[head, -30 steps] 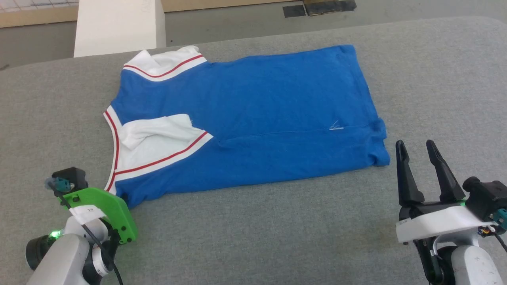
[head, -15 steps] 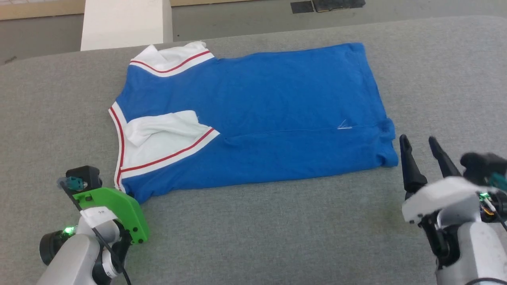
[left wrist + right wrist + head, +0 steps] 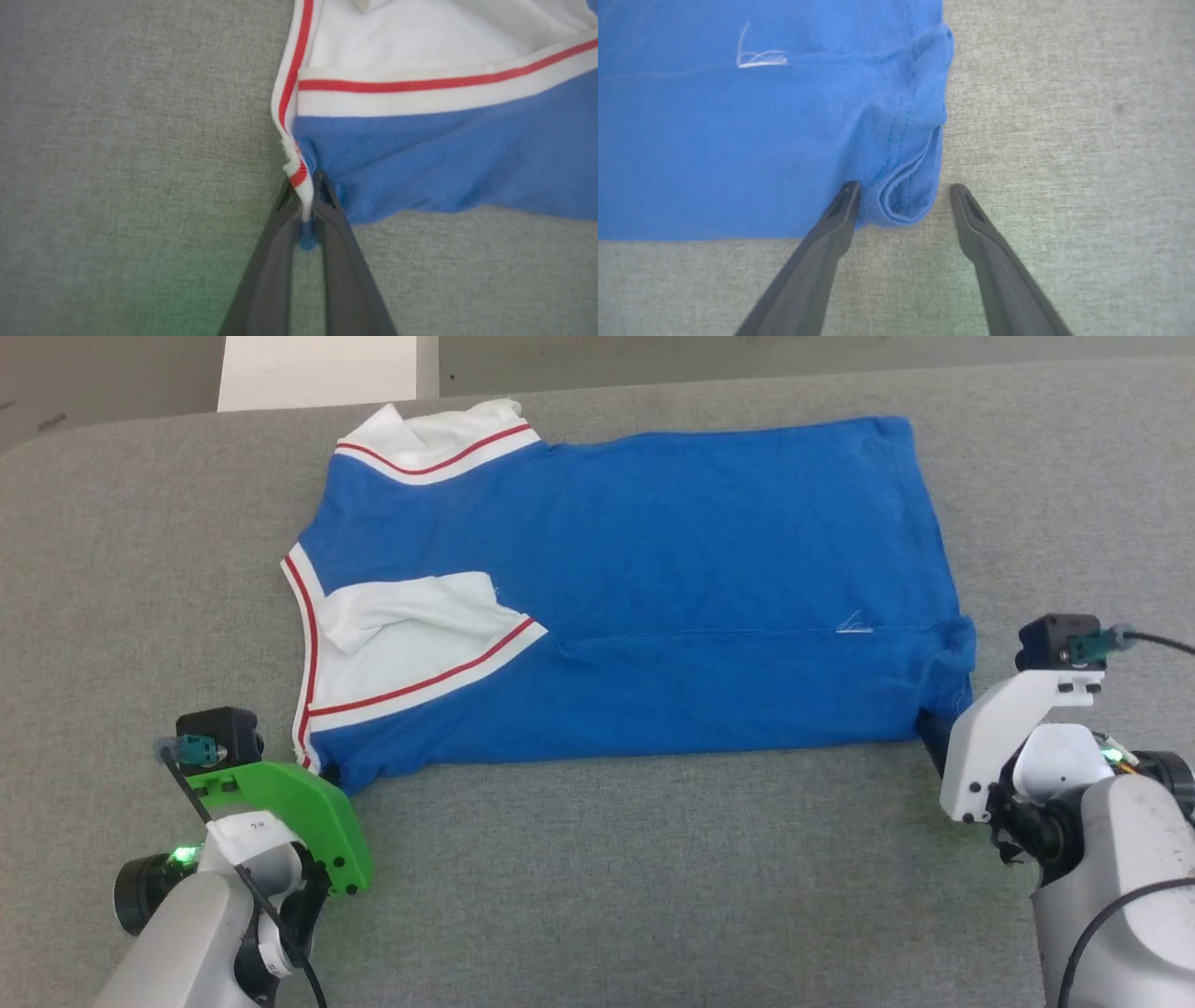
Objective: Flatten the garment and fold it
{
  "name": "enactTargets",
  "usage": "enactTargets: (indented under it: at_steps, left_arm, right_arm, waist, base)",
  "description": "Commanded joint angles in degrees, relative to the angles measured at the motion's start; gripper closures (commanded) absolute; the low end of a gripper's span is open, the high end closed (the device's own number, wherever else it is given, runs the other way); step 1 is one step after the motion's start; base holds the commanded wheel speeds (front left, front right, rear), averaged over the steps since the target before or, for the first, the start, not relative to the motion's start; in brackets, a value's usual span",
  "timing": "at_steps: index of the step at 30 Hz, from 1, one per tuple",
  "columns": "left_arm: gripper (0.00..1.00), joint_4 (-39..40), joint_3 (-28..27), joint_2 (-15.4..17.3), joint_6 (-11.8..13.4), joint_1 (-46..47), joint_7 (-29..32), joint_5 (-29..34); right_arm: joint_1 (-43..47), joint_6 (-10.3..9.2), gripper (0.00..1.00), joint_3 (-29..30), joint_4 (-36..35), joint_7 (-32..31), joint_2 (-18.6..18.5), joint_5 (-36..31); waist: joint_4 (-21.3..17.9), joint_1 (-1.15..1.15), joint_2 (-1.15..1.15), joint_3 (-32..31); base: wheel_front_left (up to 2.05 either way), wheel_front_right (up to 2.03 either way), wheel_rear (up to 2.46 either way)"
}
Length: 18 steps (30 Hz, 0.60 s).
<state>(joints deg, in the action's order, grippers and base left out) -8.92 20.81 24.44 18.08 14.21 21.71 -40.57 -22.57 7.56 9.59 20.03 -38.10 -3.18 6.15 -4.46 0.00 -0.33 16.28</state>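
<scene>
The garment [image 3: 653, 569], a royal-blue T-shirt with white sleeves and red stripe trim, lies spread across the grey table, its near long edge folded over. In the left wrist view my left gripper [image 3: 304, 186] is shut on the garment [image 3: 420, 154] at its near collar-end corner, with white-and-red trim pinched between the fingers. In the head view that gripper [image 3: 327, 775] sits at the shirt's lower left corner under its green mount. My right gripper [image 3: 901, 189] stands open, its fingers straddling the rolled hem corner of the garment [image 3: 738, 140]. In the head view its fingers are mostly hidden behind the white mount.
The grey padded table [image 3: 653, 896] stretches bare in front of the shirt and to both sides. A white block [image 3: 317, 369] stands beyond the table's far edge at the upper left, with floor behind it.
The head camera has tilted down and shifted. My left gripper has shut on the shirt's near left corner. My right gripper has gone forward and down to the near right hem corner, still open.
</scene>
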Motion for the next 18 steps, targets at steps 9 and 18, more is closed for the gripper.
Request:
enactTargets:
  at_steps: [9,18]
  left_arm:
    - [1.00,-1.62,0.97,-0.90,-1.43,-0.63,-1.80,0.30]
    - [1.00,-1.21,-1.31,-3.45,-2.00,-6.39,-16.84,1.57]
  right_arm:
    - [2.19,-0.08,1.00,-0.69,-5.50,-3.18,0.30,-1.25]
    - [8.93,-0.08,1.00,-1.43,-10.24,16.19,0.30,2.46]
  waist:
    - [0.20,0.00,0.33,-0.03]
    - [-0.31,0.00,0.33,-5.78]
  base:
    - [0.00,0.00,0.00]
    - [0.00,0.00,0.00]
